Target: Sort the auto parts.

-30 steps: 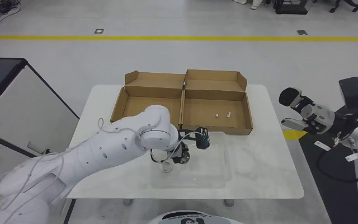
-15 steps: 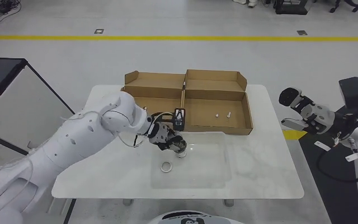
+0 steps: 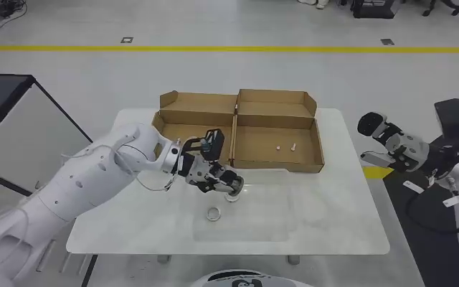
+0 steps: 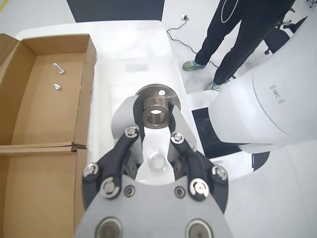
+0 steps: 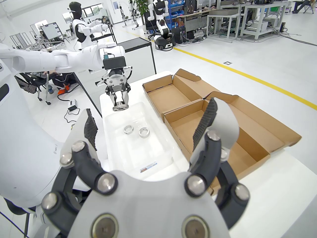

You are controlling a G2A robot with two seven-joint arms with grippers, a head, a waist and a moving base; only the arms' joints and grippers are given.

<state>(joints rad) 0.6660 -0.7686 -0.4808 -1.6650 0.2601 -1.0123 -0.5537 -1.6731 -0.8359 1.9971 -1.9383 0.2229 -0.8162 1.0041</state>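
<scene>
My left gripper point(image 4: 154, 107) is shut on a steel flanged bushing point(image 4: 155, 116), held well above the clear tray point(image 3: 265, 215) near its back left corner. The same gripper point(image 3: 226, 184) sits in front of the left cardboard box point(image 3: 188, 136). Two metal rings point(image 5: 128, 129) point(image 5: 144, 132) lie in the tray, one of them under the left gripper point(image 4: 156, 161). The right cardboard box point(image 3: 276, 143) holds two bolts point(image 3: 277, 148) point(image 3: 292, 146). My right gripper point(image 5: 148, 125) is open and empty, off the table's right side, facing the tray and boxes.
The white table point(image 3: 337, 215) has bare surface to the right of the tray. The right arm point(image 3: 398, 147) hangs beyond the table's right edge. A person's legs point(image 4: 223, 50) stand on the floor past the table.
The left arm has risen and turned with the bushing in its gripper. The right arm is still.
</scene>
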